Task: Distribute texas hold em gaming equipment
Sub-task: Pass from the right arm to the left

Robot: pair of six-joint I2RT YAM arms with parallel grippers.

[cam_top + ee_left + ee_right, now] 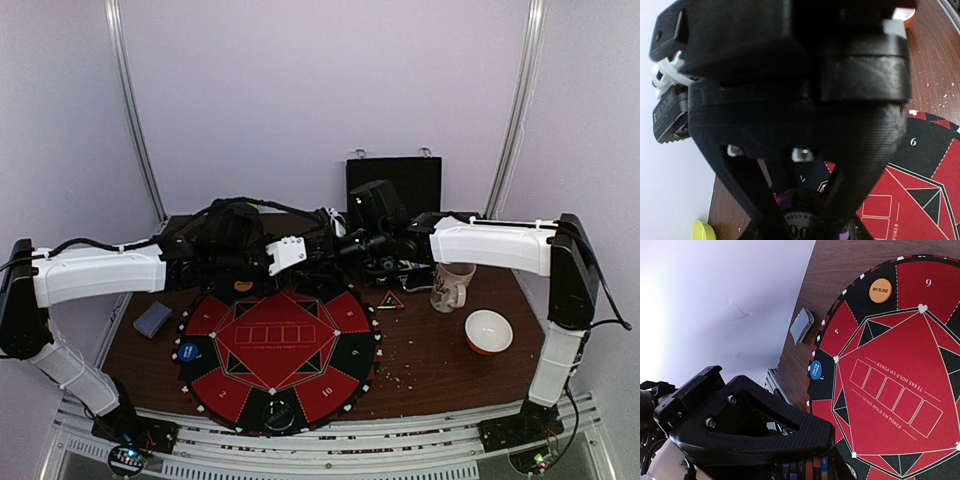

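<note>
Texas hold em gaming equipment, top view: the deck of cards (pixel 153 318) lies on the table (pixel 440 365) just left of the round mat (pixel 280 350). A blue disc (pixel 188 351) sits on the mat's left rim, an orange disc (pixel 243 286) on its far left rim, and the small triangle (pixel 390 299) just off its far right. The left arm (pixel 100 272) and right arm (pixel 490 245) meet above the mat's far edge. A mug (pixel 452 285) and a bowl (pixel 489 331) stand to the right.

Left wrist view: the left gripper (pixel 801 212) is drawn narrow, with a purple-striped poker chip (pixel 799 231) between its fingers (pixel 747 200). The tips are cut off, so a firm clamp cannot be confirmed.

Right wrist view: the right gripper (pixel 805 460) is clamped on a chip stack (pixel 812 471), high above the mat
</note>
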